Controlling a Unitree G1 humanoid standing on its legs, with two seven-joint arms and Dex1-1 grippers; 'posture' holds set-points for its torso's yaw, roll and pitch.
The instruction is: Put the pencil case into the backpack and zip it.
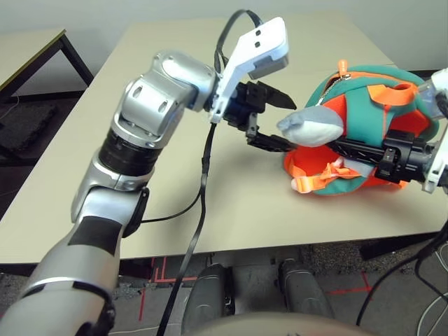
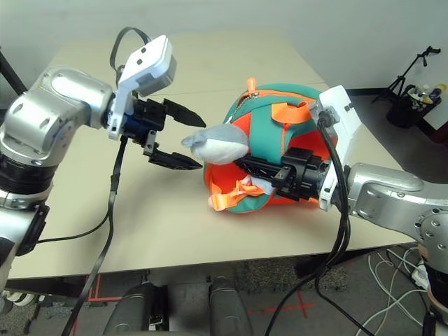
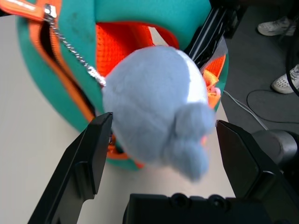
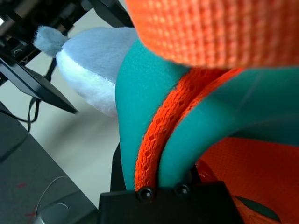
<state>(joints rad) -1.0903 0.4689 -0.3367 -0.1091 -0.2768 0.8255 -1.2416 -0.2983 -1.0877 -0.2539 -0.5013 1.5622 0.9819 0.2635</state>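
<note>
The orange and teal backpack [image 1: 364,105] lies on its side at the table's right. A grey plush thing [image 1: 311,126] points toward my left arm. The zipper [image 3: 60,70] gapes along the orange trim, with a chain pull [image 3: 74,51] hanging across it. My left gripper [image 1: 290,126] is open, its two black fingers [image 3: 88,158] standing either side of the plush thing, apart from it. My right gripper [image 2: 245,164] reaches in from the right and is shut on a fold of teal and orange backpack fabric [image 4: 154,140]. The pencil case is hidden or out of view.
The beige table [image 1: 210,203] has free surface left of and in front of the backpack. A black cable [image 1: 203,182] hangs from my left wrist over the front edge. A second table [image 1: 35,49] stands far left. A person's shoes [image 3: 280,28] are on the floor beyond.
</note>
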